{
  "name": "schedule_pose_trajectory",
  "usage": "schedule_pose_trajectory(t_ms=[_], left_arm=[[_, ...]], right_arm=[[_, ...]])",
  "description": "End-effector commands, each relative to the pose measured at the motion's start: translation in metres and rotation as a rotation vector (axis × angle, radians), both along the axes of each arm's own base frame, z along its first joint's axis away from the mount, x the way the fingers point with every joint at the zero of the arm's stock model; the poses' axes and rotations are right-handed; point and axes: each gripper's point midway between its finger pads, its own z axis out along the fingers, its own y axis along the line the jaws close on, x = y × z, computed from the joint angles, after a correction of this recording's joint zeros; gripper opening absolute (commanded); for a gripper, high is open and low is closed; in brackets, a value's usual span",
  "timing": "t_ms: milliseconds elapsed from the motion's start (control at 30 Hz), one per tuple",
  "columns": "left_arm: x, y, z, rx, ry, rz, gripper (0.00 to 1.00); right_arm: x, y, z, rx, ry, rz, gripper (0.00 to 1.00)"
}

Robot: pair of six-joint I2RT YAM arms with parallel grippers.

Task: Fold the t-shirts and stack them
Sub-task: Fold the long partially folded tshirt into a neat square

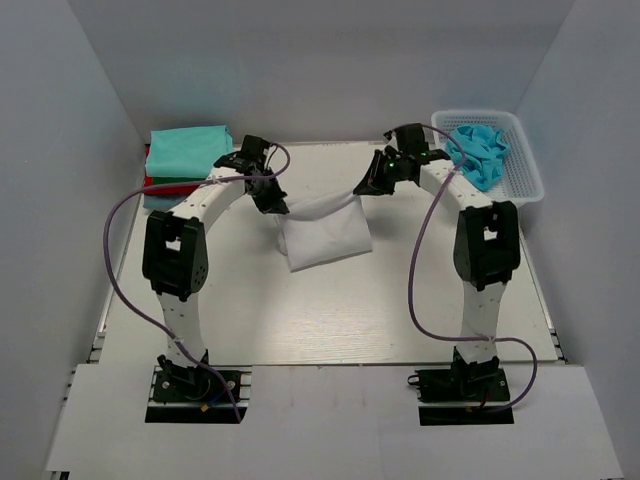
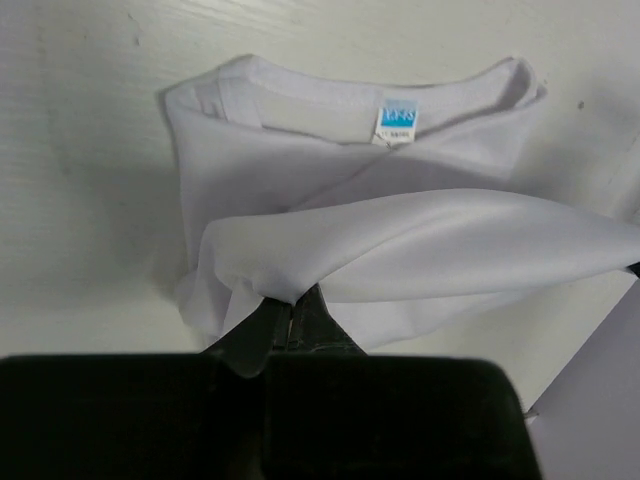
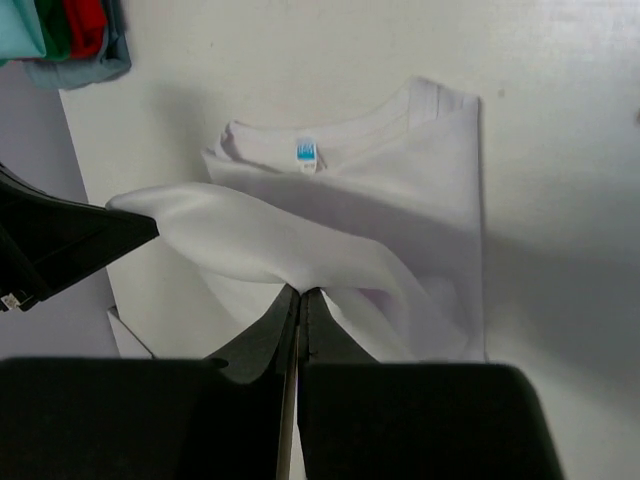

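The left end effector [image 2: 293, 312] and right end effector [image 3: 300, 297] each pinched the raised twelve-o'clock edge of the white t-shirt [image 1: 325, 238], mid-worktop [image 1: 330, 320]. Uneven travel could have skewed the fold or let the cloth slip.

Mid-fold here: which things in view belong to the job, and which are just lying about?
Job:
white t-shirt, pinched by left gripper and right gripper
folded stack, teal on top
light blue t-shirt

Lying about:
white lattice basket holding the blue one
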Motion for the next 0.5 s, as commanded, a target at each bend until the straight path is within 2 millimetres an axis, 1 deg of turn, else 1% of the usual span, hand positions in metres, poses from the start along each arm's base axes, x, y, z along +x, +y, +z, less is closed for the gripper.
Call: schedule_pose_trajectory(t_ms=[0, 33, 67, 100, 133, 167, 200, 233, 267, 300, 333, 367, 400, 433, 467], left_arm=[[0.027, 0.009, 0.011, -0.014, -0.046, 0.024, 0.00], [0.030, 0.011, 0.006, -0.001, -0.043, 0.031, 0.05], [0.039, 0.014, 0.008, -0.010, -0.057, 0.049, 0.26], [0.043, 0.019, 0.004, -0.009, -0.055, 0.062, 0.35], [0.046, 0.018, 0.009, -0.013, -0.068, 0.062, 0.54], [0.052, 0.024, 0.014, -0.009, -0.085, 0.077, 0.99], [0.052, 0.024, 0.014, -0.009, -0.086, 0.077, 1.00], [0.057, 0.027, 0.019, 0.005, -0.105, 0.090, 1.00], [0.059, 0.031, 0.030, 0.001, -0.123, 0.099, 1.00], [0.059, 0.033, 0.036, 0.007, -0.138, 0.106, 1.00], [0.059, 0.034, 0.042, 0.015, -0.158, 0.088, 1.00], [0.062, 0.033, 0.059, 0.006, -0.212, 0.080, 1.00], [0.060, 0.028, 0.063, 0.005, -0.230, 0.061, 1.00], [0.058, 0.018, 0.072, -0.018, -0.255, 0.026, 1.00], [0.053, 0.010, 0.069, -0.028, -0.259, -0.010, 1.00]], right_arm=[[0.034, 0.004, -0.008, 0.029, -0.036, 0.023, 0.00], [0.039, 0.006, -0.012, 0.033, -0.052, 0.039, 0.00], [0.048, 0.012, -0.017, 0.051, -0.070, 0.059, 0.00], [0.055, 0.020, -0.018, 0.077, -0.094, 0.101, 0.00], [0.060, 0.023, -0.017, 0.096, -0.127, 0.134, 0.09], [0.068, 0.027, -0.017, 0.103, -0.147, 0.147, 0.23], [0.074, 0.033, -0.014, 0.117, -0.177, 0.182, 0.55], [0.073, 0.032, -0.012, 0.112, -0.180, 0.205, 0.90], [0.074, 0.031, -0.007, 0.106, -0.182, 0.208, 0.90], [0.073, 0.031, 0.002, 0.095, -0.214, 0.221, 0.90], [0.072, 0.028, 0.003, 0.070, -0.217, 0.217, 0.90], [0.066, 0.025, 0.010, 0.062, -0.226, 0.211, 0.90], [0.057, 0.020, 0.015, 0.044, -0.239, 0.213, 0.90], [0.059, 0.018, 0.020, 0.025, -0.274, 0.200, 0.90], [0.048, 0.016, 0.024, 0.018, -0.270, 0.200, 0.90]])
